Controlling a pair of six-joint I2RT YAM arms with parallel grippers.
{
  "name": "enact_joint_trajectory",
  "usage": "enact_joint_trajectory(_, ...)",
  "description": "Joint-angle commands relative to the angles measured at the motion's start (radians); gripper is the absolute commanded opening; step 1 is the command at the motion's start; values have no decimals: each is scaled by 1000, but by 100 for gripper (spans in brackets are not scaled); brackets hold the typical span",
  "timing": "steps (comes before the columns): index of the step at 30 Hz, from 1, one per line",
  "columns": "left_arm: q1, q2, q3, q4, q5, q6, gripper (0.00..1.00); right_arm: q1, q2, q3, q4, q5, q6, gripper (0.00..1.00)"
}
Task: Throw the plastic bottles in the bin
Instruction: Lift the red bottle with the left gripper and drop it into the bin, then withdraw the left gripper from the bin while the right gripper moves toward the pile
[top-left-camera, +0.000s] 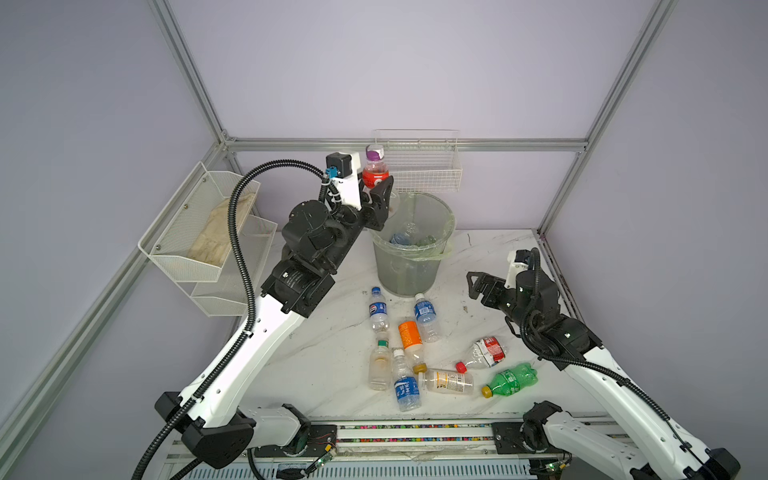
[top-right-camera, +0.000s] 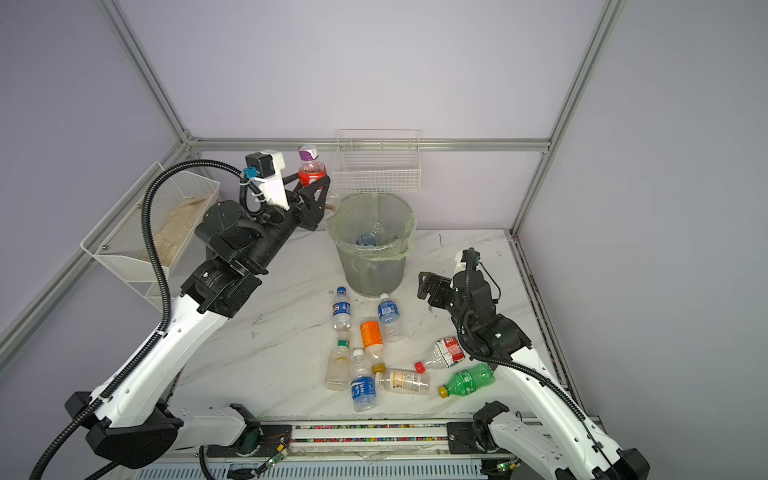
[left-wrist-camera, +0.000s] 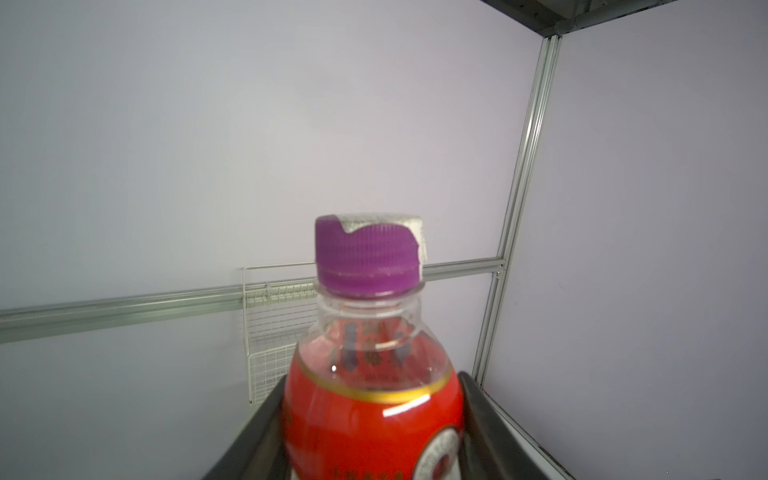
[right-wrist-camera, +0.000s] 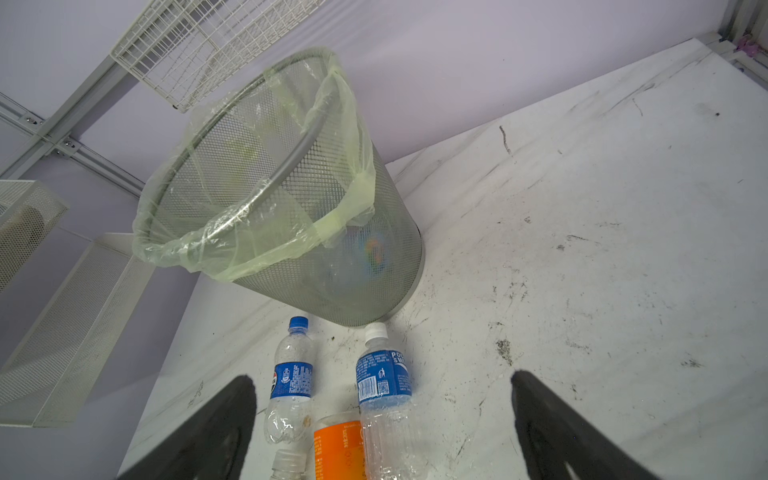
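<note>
bin (top-left-camera: 405, 270): bottles (top-left-camera: 401, 239) inside | mesh tray (top-left-camera: 183, 266): cloth (top-left-camera: 216, 232) | left end effector (top-left-camera: 376, 187): grips red-label bottle (top-left-camera: 374, 167)

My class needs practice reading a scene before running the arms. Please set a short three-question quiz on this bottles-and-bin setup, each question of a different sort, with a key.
1. True or false: the right gripper is shut on a bottle.
2. The cap of the red-labelled bottle held in the left gripper is: A blue, B purple, C green.
3. How many bottles lie on the table outside the bin?

Key: 1 false, it is open and empty. 2 B. 3 eight.
</note>
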Motion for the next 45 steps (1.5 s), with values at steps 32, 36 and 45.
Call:
enact_joint_trajectory(32, 2, 149, 120, 41, -106, 161, 100, -2, -5, 10, -35, 7, -29, 97)
enact_joint_trajectory(36, 2, 103, 81, 54, -95, 143, 100, -1, -10, 8, -38, 8, -29, 97)
enact_joint_trajectory(45, 1, -47, -42, 66, -72, 94, 100, -2, 2, -9, -47, -1, -10, 97)
